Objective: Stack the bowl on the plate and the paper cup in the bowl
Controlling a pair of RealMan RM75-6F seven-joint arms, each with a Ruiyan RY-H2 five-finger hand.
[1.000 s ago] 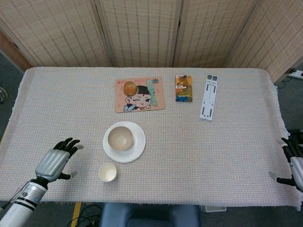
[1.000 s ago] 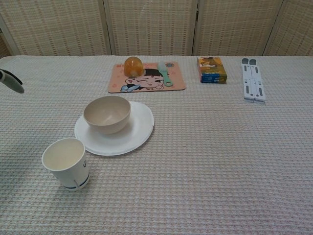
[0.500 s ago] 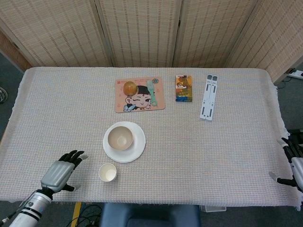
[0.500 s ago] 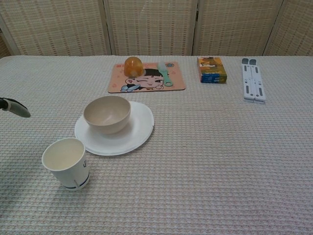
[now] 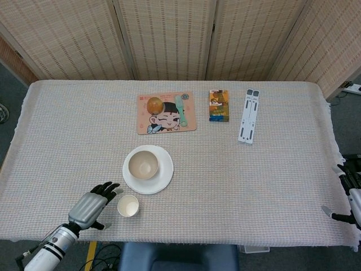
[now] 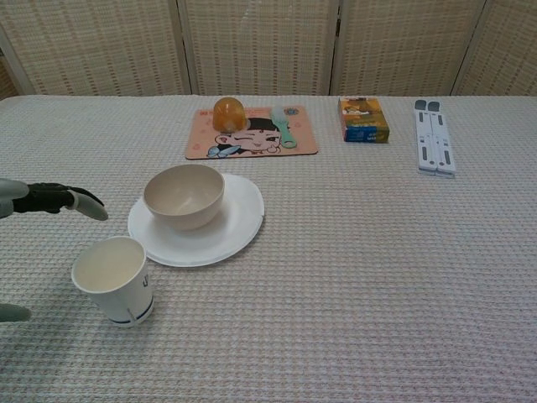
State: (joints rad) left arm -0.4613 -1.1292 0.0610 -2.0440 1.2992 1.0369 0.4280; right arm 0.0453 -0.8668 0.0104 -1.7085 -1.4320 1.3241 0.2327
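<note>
Beige round bowl (image 5: 142, 165) sits on the flat white plate (image 5: 163, 175), a bit left of center frame on the woven grey tablecloth (image 5: 254, 180). The small paper cup (image 5: 128, 206) stands upright just below the plate. The left hand (image 5: 90, 206), grey shell with dark fingers spread, is just left of the cup, not touching. The right hand (image 5: 351, 200) peeks in at the lower right edge; can't tell its pose.

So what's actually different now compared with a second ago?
The left hand has slid toward the paper cup, fingers spread, holding nothing yet. The cup, the bowl on the plate and the right hand at the table edge stayed put.
</note>
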